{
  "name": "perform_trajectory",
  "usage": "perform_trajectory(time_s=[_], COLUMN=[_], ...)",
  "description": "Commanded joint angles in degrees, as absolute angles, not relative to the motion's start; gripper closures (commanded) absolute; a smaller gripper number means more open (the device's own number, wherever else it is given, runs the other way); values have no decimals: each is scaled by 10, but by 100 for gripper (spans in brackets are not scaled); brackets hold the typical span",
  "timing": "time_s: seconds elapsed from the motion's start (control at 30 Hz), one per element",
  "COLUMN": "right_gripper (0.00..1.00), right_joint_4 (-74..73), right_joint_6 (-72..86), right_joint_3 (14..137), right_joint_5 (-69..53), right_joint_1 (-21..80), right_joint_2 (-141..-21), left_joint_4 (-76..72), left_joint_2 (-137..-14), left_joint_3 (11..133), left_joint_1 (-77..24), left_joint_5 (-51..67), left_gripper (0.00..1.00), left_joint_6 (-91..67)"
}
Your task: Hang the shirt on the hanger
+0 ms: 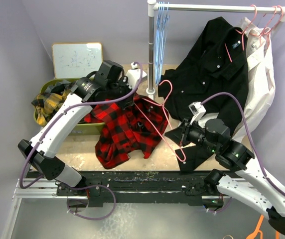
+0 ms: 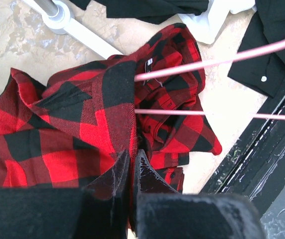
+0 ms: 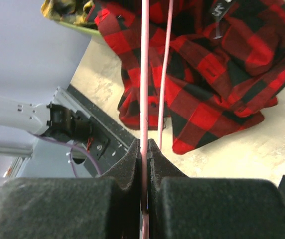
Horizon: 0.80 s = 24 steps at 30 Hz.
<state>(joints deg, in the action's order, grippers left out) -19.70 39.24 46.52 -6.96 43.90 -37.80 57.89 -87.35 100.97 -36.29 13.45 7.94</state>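
Observation:
The red-and-black check shirt (image 1: pixel 126 128) lies crumpled on the table, one part lifted at its far edge. My left gripper (image 1: pixel 129 102) is shut on that raised fabric edge, and the left wrist view shows it pinched between the jaws (image 2: pixel 131 160). The pink wire hanger (image 1: pixel 183 159) slants from the shirt toward the right, its hook up near the rack pole. My right gripper (image 1: pixel 184 135) is shut on one wire of its frame (image 3: pixel 144 74). Two hanger wires (image 2: pixel 207 64) run into the shirt (image 2: pixel 72 129) near the collar patch. The shirt also fills the upper right of the right wrist view (image 3: pixel 217 74).
A green bin (image 1: pixel 90 128) with yellow-green plaid cloth (image 1: pixel 50 102) stands at the left, a whiteboard (image 1: pixel 76 59) behind it. The rack pole (image 1: pixel 151 50) carries blue hangers (image 1: pixel 160 35). A black shirt (image 1: pixel 217 74) and a white shirt (image 1: pixel 262 74) hang at the right. An orange hanger (image 1: pixel 257 226) lies at the bottom right.

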Motion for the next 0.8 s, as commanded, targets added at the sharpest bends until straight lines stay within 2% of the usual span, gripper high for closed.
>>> perform_trajectory(time_s=[0.0,0.2,0.6,0.77], right_gripper=[100,100,100,100], right_joint_4=[-139,-85,-42,22], right_joint_6=[378,373,320,284], right_joint_3=[468,455,493,490], right_joint_5=[-15,1,115,163], right_joint_1=[445,473,533,541], right_joint_2=[-374,-401,-465,-475], left_joint_4=[549,548,549,554], left_joint_2=[-831,-808,-799,-795], left_joint_3=[993,974,965,974], left_joint_1=[-342,-320,-312,-308], left_joint_5=[176,217,229,238], left_gripper=[97,95,95,95], left_joint_6=[68,66,73,75])
